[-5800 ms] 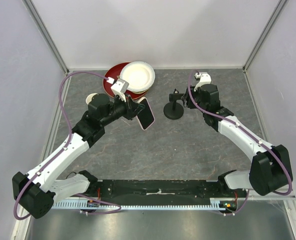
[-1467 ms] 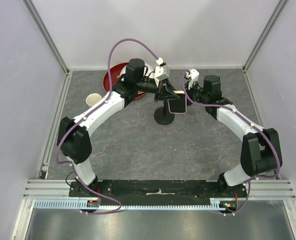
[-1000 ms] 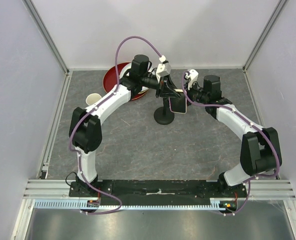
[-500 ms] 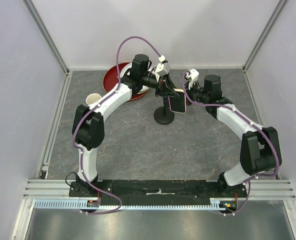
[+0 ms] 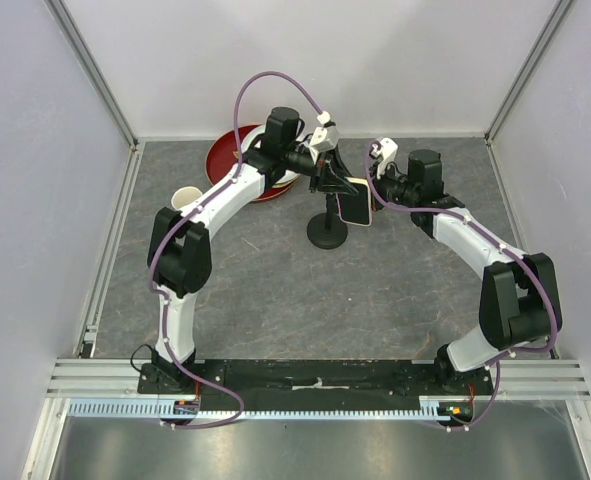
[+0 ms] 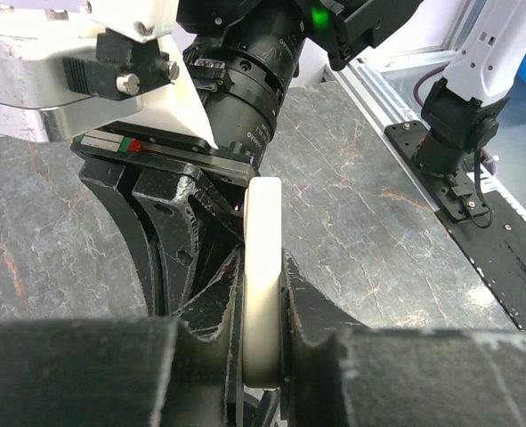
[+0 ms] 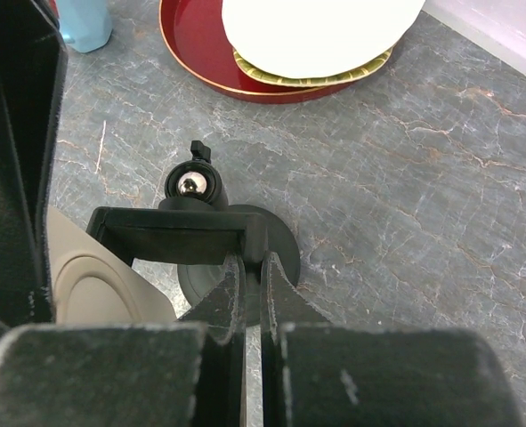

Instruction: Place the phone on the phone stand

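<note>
The phone [image 5: 356, 205] hangs upright over the phone stand [image 5: 327, 236], screen facing the near side. My left gripper [image 5: 335, 186] is shut on it. In the left wrist view only its cream rim [image 6: 264, 222] shows edge-on, pinched between the left gripper [image 6: 264, 267] fingers. My right gripper [image 5: 377, 194] comes in from the right. In the right wrist view the right gripper [image 7: 254, 267] is shut on the end of the phone stand's bracket [image 7: 169, 233], above its round base [image 7: 285, 253]. The phone's cream back [image 7: 102, 289] sits just left of the bracket.
A red plate [image 5: 223, 160] with a white plate [image 7: 320, 18] stacked on it lies at the back left, behind the left arm. A small cup [image 5: 184, 198] stands near the left wall. The two wrists are close together over the stand.
The left arm has carried the phone from beside the plates across to the stand's top. Over the last second it hardly shifts. The right gripper stays on the stand.
</note>
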Action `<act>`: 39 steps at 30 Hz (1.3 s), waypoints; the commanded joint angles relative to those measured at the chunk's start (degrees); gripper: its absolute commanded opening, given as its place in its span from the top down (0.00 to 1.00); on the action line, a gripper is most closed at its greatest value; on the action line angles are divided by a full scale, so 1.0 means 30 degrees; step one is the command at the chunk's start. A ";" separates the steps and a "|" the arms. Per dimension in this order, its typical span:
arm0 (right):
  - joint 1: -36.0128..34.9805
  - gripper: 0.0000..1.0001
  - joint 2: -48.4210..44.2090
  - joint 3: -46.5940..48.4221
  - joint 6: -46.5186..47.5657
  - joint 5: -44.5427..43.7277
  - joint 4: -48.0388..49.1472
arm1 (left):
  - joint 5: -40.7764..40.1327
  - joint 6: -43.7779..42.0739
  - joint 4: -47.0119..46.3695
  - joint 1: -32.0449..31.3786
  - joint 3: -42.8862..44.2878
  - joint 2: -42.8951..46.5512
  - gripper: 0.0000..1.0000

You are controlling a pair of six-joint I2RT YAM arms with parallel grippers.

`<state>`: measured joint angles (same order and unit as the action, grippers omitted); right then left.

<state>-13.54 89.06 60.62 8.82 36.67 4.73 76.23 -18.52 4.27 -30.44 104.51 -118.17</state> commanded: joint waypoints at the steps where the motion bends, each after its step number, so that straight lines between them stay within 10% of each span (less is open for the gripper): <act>1: -0.0408 1.00 0.0403 -0.0372 -0.0127 0.1284 -0.0553 | -0.1502 -0.1822 -0.0663 0.0799 0.0205 -0.0103 0.98; 22: -0.0408 1.00 0.0403 -0.1427 -0.1035 -0.0736 0.1761 | -0.3550 -0.1912 -0.2333 0.1679 -0.3838 0.2357 0.98; 33: -0.2864 1.00 -0.0417 -0.4910 -0.4344 -0.8775 0.9050 | -1.0516 0.2999 -0.3681 0.1327 -0.6299 0.4466 0.98; 39: -0.5768 1.00 -0.0593 -0.7430 -0.4928 -1.5087 1.3563 | -2.1262 0.5053 -0.0635 -0.0399 -0.7033 0.5785 0.98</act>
<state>-25.15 87.02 43.31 0.23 9.04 38.79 48.82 -10.20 0.54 -29.21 84.53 -103.77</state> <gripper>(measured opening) 0.029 0.188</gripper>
